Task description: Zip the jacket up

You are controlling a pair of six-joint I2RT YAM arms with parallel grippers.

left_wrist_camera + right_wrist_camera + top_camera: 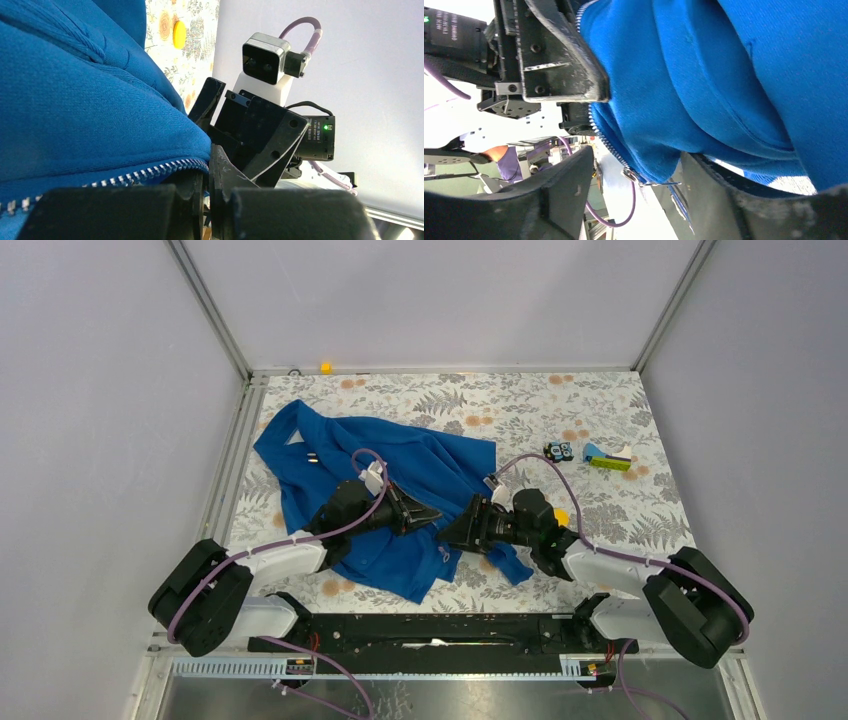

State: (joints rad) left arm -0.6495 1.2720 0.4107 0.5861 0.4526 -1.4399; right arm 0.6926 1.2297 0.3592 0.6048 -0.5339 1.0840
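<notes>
One jacket (pixel 330 455) is lying on the counter (pixel 600 400), left gripper (pixel 433 513) clenching its zipper edge (pixel 125 176), right gripper (pixel 449 534) jaws released.

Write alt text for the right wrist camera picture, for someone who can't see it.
A bunched blue jacket fills the space between the open fingers of the right gripper, with its zipper edge and a small silvery pull hanging near the middle. At upper left, the left gripper is clamped shut on that zipper edge.

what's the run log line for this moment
left fingers: shut on jacket zipper edge | right fingers: open, astride zipper pull, not gripping | jacket: crumpled on table, zipper undone
</notes>
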